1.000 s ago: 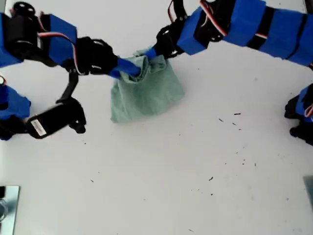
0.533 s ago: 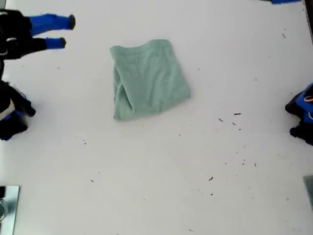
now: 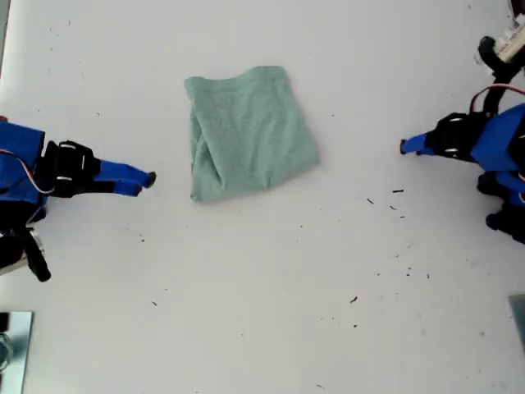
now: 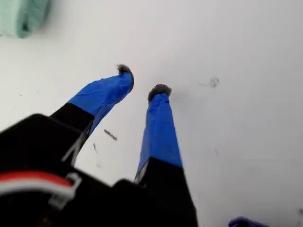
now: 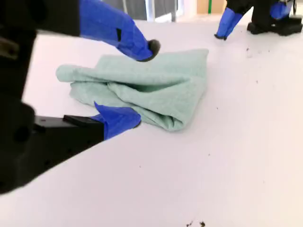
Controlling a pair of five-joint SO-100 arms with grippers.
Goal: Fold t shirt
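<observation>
T shirt [image 3: 250, 135]: you had it lying folded into a rough square on the white table [image 3: 262, 328], toward the table's edge at the exterior view's top, a little to that view's left of middle; nothing touched it.
My first gripper [image 3: 404, 148]: at the table's edge on the exterior view's right, well apart from the cloth, pointing toward it; its tips stood slightly apart with nothing between them.
My second gripper [image 3: 148, 178]: at the exterior view's left, just beside the cloth's rolled edge without touching; its jaws were spread wide and empty.
Dark specks [image 3: 397, 191]: scattered on the table near my first gripper.
</observation>
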